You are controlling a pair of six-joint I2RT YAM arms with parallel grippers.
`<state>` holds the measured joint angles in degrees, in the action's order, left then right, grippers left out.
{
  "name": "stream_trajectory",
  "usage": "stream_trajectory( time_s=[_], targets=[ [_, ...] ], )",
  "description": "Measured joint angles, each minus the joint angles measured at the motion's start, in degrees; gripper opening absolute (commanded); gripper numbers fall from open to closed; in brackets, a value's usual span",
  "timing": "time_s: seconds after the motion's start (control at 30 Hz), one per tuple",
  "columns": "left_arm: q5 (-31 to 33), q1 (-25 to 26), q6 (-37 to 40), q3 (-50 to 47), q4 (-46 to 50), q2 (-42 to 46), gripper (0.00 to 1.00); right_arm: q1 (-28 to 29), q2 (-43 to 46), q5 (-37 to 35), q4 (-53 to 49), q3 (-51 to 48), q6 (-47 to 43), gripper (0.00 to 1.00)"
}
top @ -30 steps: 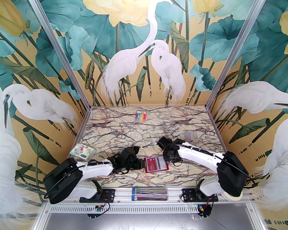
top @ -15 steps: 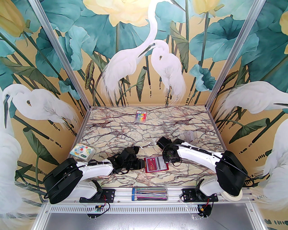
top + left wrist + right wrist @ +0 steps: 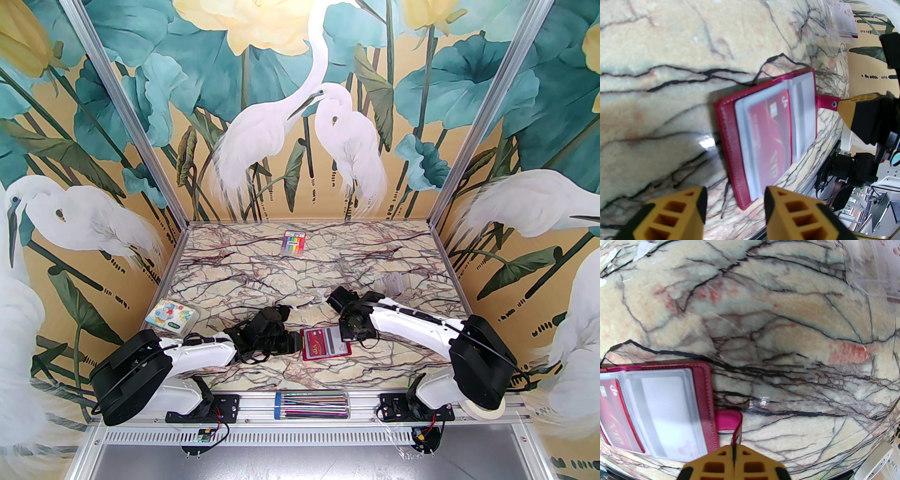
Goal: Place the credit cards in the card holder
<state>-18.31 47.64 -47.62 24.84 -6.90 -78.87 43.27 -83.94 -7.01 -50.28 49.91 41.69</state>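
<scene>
The dark red card holder point(image 3: 323, 346) lies open on the marble table between both arms. In its clear sleeves sit a red card point(image 3: 773, 140) marked VIP and a pale grey credit card point(image 3: 668, 413). My right gripper point(image 3: 734, 448) is shut on the holder's pink snap tab point(image 3: 729, 419) at its right edge, and it also appears from above point(image 3: 349, 333). My left gripper point(image 3: 734, 204) stands open just short of the holder's left cover point(image 3: 729, 140), with nothing between its fingers.
A small clear plastic box point(image 3: 393, 283) stands behind the right arm. A rainbow-striped pack point(image 3: 293, 243) lies at the back, and a patterned white square point(image 3: 169, 315) at the left. A clear tube of coloured sticks point(image 3: 311, 404) rests on the front rail, a tape roll point(image 3: 876, 462) near the right base.
The right gripper's jaws have closed onto the snap tab. The left gripper's jaws have widened a little. Both arms and the card holder have stayed almost in place.
</scene>
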Motion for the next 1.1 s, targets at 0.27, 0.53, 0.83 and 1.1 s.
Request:
stream_trajectory(
  time_s=[0.27,0.53,0.83,1.1],
  targets=[
    [-1.53,-0.04,-1.29,0.0,-3.74,-3.15,0.47,-1.33,1.49,1.88,2.19,-1.88,-0.09,0.0],
    [-2.69,-0.04,-1.29,1.38,-4.35,-5.2,0.46,-1.33,1.9,2.8,3.45,-2.6,-0.39,0.0],
    [-3.1,0.0,-1.2,2.32,-4.2,-6.03,0.45,-1.33,1.92,4.11,4.55,-3.02,-0.39,0.0],
    [-3.63,0.0,-0.68,3.45,-4.0,-6.23,0.45,-1.33,1.92,4.98,5.07,-3.02,-0.39,0.0]
  ],
)
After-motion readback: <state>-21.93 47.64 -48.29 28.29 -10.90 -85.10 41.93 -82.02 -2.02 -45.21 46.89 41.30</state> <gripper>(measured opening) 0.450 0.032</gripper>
